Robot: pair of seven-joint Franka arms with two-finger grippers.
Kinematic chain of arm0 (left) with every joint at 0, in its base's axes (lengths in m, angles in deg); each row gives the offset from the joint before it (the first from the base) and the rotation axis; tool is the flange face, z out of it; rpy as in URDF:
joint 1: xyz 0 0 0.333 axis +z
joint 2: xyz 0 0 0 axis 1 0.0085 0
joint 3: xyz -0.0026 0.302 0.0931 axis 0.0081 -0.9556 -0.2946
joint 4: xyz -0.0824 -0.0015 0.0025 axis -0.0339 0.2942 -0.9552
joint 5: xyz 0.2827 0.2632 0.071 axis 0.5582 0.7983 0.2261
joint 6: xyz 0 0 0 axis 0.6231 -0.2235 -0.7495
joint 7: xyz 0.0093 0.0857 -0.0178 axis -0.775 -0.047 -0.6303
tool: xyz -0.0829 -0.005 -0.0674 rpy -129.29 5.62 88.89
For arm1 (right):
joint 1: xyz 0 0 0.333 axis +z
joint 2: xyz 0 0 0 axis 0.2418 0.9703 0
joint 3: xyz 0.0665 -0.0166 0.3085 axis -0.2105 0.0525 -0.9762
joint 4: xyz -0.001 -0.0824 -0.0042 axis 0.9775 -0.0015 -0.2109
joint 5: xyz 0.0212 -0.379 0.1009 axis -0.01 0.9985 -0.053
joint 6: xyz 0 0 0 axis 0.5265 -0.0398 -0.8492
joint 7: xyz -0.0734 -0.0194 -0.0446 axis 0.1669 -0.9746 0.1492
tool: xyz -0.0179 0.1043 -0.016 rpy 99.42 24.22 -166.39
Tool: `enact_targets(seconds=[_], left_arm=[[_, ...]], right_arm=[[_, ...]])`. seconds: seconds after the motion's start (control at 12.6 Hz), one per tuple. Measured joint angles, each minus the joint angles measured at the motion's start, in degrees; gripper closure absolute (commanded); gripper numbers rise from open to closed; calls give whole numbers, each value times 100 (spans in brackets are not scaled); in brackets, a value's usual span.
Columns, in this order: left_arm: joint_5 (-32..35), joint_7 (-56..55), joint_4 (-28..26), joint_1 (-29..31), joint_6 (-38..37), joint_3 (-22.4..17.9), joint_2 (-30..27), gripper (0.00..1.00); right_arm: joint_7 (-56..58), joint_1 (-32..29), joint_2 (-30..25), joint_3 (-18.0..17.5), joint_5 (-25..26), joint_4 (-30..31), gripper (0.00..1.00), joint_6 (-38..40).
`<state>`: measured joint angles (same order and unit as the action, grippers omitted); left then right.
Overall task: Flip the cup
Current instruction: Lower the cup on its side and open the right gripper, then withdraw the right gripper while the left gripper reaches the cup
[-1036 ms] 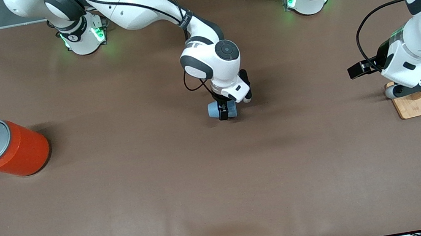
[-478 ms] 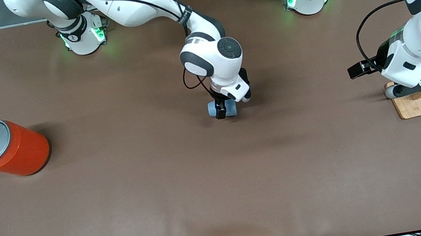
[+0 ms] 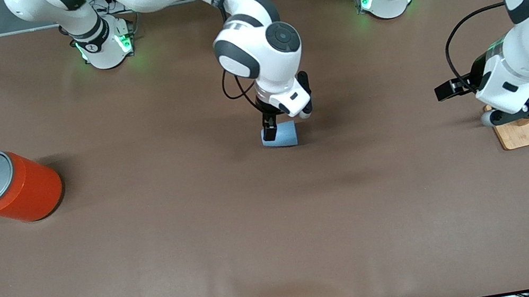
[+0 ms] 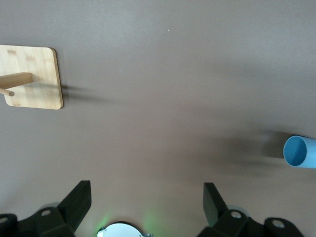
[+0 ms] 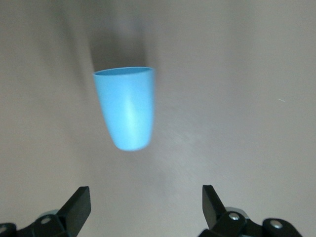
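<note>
While the light-blue cup (image 3: 279,135) lies on its side on the brown bench (image 3: 278,232), near the middle between the two arms' ends, the right end effector (image 3: 276,126) rises quickly away from it with its fingers spread wide and holding nothing. Seen from the right wrist, the cup (image 5: 126,107) lies clear of both fingertips (image 5: 79,203), its sides smooth and tapering. The left end effector (image 3: 522,112) waits over the wooden stand (image 3: 524,131) at the left arm's end of the bench, its fingers wide apart and empty. An orange can (image 3: 7,185) with a grey pull-tab lid stands at the right arm's end, well apart from the cup.
</note>
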<state>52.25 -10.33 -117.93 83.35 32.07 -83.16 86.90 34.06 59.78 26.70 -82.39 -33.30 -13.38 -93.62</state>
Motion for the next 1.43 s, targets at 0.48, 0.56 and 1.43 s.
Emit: enact_targets(seconds=[0.48, 0.56, 1.43], left_arm=[[-824, -199, -12, 12, 488, -1, 461, 0], [-1031, -199, -21, 28, 587, -6, 582, 0], [-2011, -511, -684, -617, 2245, 35, 1713, 0]], right_arm=[[7, -1778, -471, 103, -218, -720, 0, 821], [43, -2206, -485, 95, -276, -783, 0, 813], [530, -5081, -1504, 217, -1538, -932, 0, 1644]])
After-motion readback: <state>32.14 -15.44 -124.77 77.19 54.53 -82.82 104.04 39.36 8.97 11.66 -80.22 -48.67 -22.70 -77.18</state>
